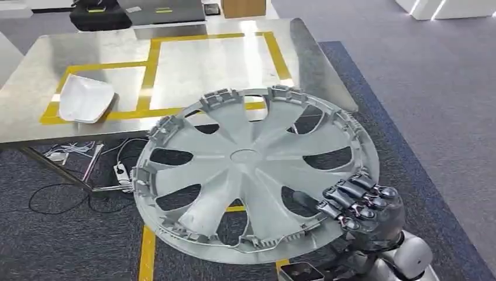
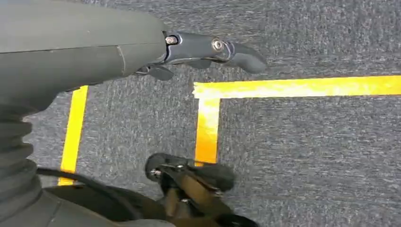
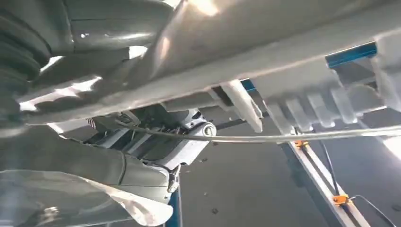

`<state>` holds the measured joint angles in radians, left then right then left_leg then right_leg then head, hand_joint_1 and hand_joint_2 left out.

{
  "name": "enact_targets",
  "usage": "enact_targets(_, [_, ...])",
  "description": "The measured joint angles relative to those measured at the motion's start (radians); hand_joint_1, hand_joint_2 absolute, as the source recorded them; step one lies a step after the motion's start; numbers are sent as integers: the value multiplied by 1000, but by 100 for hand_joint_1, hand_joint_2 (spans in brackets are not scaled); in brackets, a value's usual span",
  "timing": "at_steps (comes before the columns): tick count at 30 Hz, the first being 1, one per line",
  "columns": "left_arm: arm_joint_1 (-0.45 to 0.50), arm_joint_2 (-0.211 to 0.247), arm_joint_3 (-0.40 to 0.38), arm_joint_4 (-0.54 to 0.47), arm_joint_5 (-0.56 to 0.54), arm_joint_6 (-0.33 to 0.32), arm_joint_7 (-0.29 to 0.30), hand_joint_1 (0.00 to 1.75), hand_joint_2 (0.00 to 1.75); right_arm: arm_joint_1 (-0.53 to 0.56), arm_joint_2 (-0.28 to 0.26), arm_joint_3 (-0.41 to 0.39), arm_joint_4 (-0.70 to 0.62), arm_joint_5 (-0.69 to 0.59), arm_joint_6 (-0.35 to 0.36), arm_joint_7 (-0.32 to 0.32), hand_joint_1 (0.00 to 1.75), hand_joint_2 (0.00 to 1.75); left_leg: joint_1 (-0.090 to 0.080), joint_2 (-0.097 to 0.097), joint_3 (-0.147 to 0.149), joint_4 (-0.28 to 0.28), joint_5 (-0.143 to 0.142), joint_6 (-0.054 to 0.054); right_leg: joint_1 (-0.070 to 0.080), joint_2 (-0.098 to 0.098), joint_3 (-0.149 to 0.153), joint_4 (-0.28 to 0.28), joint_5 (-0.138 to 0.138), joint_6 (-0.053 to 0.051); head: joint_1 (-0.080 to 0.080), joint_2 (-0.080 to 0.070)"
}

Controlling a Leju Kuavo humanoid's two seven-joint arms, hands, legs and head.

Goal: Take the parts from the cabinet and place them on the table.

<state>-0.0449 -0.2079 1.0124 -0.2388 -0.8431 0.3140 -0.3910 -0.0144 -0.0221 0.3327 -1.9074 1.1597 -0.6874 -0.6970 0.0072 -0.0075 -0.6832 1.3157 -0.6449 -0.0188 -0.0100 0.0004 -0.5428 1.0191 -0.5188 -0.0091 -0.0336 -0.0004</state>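
In the head view my right robot hand [image 1: 364, 202] comes up from the near right, dark fingers curled over the rim of the grey wheel cover [image 1: 245, 164], gripping it tilted above the carpet, near the steel surface [image 1: 193, 64]. A white part [image 1: 85, 98] lies on that surface's left. In the left wrist view my left robot hand [image 2: 142, 52] hangs over the carpet, fingers spread, holding nothing. In the right wrist view the wheel cover's [image 3: 265, 52] underside sits against my right robot hand [image 3: 94, 175].

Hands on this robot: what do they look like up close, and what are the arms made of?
The right hand has dark, glossy, segmented fingers with small metal pins, joined to a rounded silver arm. At the wrist camera the left hand shows a smooth grey cover, a ribbed grey bellows at the wrist, and dark fingers fastened with silver screws. A thin black cable runs near its base.
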Motion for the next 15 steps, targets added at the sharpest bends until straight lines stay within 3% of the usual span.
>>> enact_targets(1, [2,0,0,0,1,0,-1,0,175,0,0,0,3,0,0,0,175,175,2,0,1,-33,35,-1,0,1,12,0,-8,1,0,0])
enact_targets(3, [3,1,0,0,2,1,-1,0,175,-1,0,1,7,0,0,0,175,175,3,1,41,-186,158,2,0,1,40,0,-27,7,1,0])
enact_targets(4, [4,1,0,0,2,2,-1,0,175,-3,1,1,8,0,0,0,175,175,3,3,55,-251,204,7,0,0,45,-1,-38,13,0,0])
enact_targets(5, [4,2,0,0,2,2,-1,0,175,-6,1,2,10,0,0,0,175,175,-5,6,48,-240,144,12,2,0,54,0,-44,21,1,0])
enact_targets(6, [2,2,0,0,2,3,-1,0,175,-10,2,3,13,-2,0,0,175,175,-9,6,52,-247,128,25,2,0,49,-3,-49,29,-1,0])
enact_targets(7, [6,2,0,0,2,4,-1,0,175,-14,2,5,14,-2,0,0,175,175,-10,5,57,-255,161,36,1,-1,52,-4,-52,37,1,0])
enact_targets(9, [9,2,1,0,2,6,0,0,175,-18,2,9,16,-3,0,0,175,175,-5,2,82,-264,172,53,2,0,69,18,-41,50,2,0])
enact_targets(10, [9,2,1,0,2,6,0,0,175,-20,2,10,18,-5,0,0,175,175,-2,4,94,-275,172,58,0,-1,55,41,-49,52,5,0])
enact_targets(11, [5,1,1,0,2,6,0,0,175,-29,2,11,19,-9,0,0,175,175,-1,3,99,-279,172,60,0,-1,21,99,-56,53,14,0])
enact_targets(13, [2,1,1,0,2,5,0,0,175,-40,2,18,23,-17,0,0,175,175,-2,3,100,-279,164,67,0,-1,-83,244,-114,61,17,0])
enact_targets(14, [2,1,1,0,2,3,0,0,175,-40,2,19,26,-21,0,0,175,175,-2,3,103,-279,159,69,0,-1,-127,293,-151,63,18,0])
enact_targets(15, [3,1,1,0,2,3,-1,0,175,-42,2,21,30,-25,0,0,175,175,-3,2,108,-279,153,69,0,-1,-152,306,-161,64,18,0])
